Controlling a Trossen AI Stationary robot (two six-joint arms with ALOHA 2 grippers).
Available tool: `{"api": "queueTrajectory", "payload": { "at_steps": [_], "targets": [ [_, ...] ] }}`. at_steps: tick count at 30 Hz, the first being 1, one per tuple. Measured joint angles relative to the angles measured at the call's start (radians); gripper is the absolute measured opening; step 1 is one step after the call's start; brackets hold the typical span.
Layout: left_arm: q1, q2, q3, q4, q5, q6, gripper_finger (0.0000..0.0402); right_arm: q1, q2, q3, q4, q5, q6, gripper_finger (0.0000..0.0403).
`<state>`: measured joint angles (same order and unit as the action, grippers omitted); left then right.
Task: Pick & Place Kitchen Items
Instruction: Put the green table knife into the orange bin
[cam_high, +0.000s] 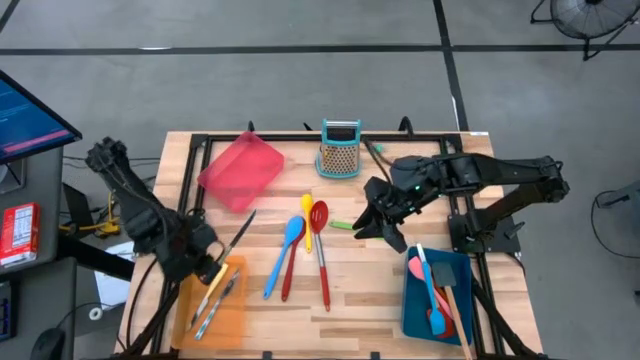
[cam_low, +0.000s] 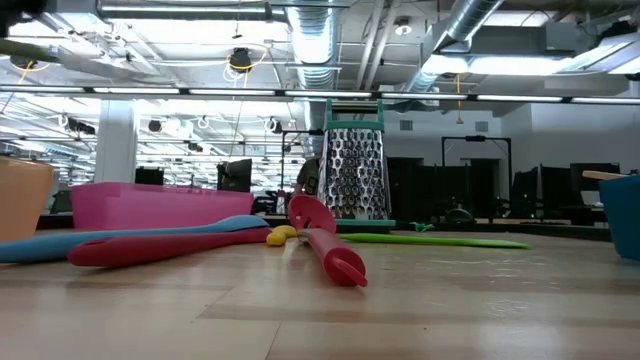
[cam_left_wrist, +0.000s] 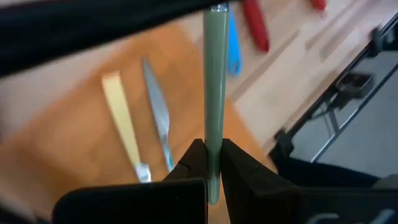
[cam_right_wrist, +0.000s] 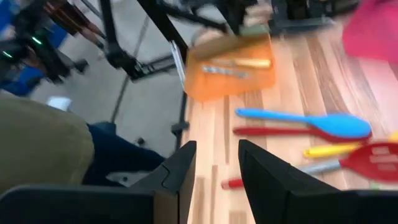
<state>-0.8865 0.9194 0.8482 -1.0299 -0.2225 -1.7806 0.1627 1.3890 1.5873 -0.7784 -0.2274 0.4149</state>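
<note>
The flat orange tray (cam_high: 232, 312) holds two slim utensils, and the blue tray (cam_high: 412, 310) holds several spatulas. Over the orange tray, the left gripper (cam_left_wrist: 210, 163) is clenched on a slim grey-green handled utensil (cam_left_wrist: 215, 81), whose long axis points diagonally toward the transparent red tray (cam_high: 241, 168). The right gripper (cam_right_wrist: 216, 163) hangs with mostly closed fingers over the table's middle, near the green spatula (cam_high: 343, 224).

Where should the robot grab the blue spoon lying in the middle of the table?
Probably the thin handle of the blue spoon, near its middle, coming straight down from above. The spoon lies flat on the table, and the bowl end is wider and crowded by the yellow spoon. A red spoon lies right beside the handle, so the right gripper needs care squeezing in.
</note>
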Motion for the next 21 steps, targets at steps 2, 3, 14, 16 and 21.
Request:
{"api": "queueTrajectory", "payload": {
  "at_steps": [2, 3, 14, 16, 21],
  "targets": [
    [-0.071, 0.022, 0.000, 0.000, 0.001, -0.081, 0.0001, 0.000, 0.010, 0.000, -0.006, -0.002, 0.000, 0.0118],
    [-0.105, 0.035, 0.000, 0.000, 0.000, -0.120, 0.0001, 0.000, 0.014, 0.001, -0.007, -0.002, -0.002, 0.0118],
    [-0.348, 0.266, 0.000, 0.041, 0.006, -0.424, 0.0001, -0.009, 0.025, 0.001, -0.023, -0.006, -0.025, 0.0118],
    [-0.370, 0.309, 0.000, 0.070, 0.008, -0.427, 0.0001, -0.011, 0.025, 0.001, -0.023, -0.007, -0.024, 0.0118],
    [-0.398, 0.404, 0.000, 0.111, 0.008, -0.426, 0.0001, -0.014, 0.025, 0.001, -0.026, -0.007, -0.024, 0.0118]
  ]
}}
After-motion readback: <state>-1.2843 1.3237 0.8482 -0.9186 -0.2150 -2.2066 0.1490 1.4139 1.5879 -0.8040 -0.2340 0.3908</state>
